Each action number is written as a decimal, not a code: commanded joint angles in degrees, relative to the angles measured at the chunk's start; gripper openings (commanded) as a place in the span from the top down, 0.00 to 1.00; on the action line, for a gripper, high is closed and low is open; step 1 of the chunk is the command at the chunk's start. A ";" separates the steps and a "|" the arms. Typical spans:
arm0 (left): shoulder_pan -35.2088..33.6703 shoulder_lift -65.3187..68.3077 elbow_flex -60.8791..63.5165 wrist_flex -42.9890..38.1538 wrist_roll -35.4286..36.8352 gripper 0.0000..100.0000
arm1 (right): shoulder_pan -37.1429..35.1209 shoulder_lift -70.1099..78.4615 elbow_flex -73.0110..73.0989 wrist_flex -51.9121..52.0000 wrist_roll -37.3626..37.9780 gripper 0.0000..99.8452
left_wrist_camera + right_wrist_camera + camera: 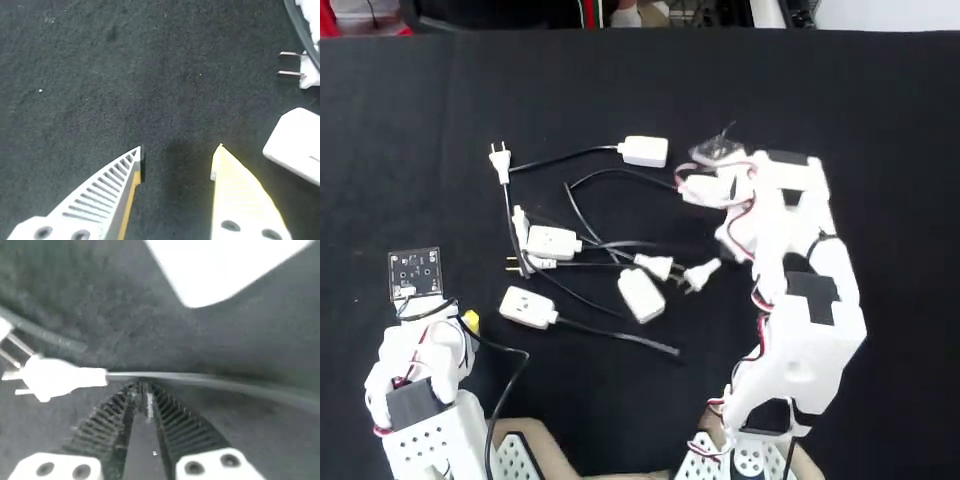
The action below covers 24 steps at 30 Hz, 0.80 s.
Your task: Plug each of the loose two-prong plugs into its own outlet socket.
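Several white outlet sockets lie among black cables mid-table: one (643, 150) at the back, one (552, 240) left of centre, one (640, 293) in the middle and one (527, 306) at the front left. Two white two-prong plugs (655, 265) (700, 272) lie side by side, and a white plug (500, 160) is at the back left. My right gripper (686, 188) (142, 388) is shut, its tips right at a black cable (210, 381) beside a white plug (55, 377). My left gripper (468, 322) (177, 155) stands open over bare cloth, near a socket (295, 145) and a plug's prongs (291, 65).
A small square circuit board (415, 272) is mounted at the front left on the left arm's wrist. The black cloth (840, 100) covers the whole table, with bare room at the back and far left. The right arm's body (800, 310) stands over the front right.
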 commanded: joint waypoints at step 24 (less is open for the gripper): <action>0.13 -0.44 -0.22 0.26 -0.53 0.76 | -2.55 -7.08 1.89 4.48 -21.98 0.71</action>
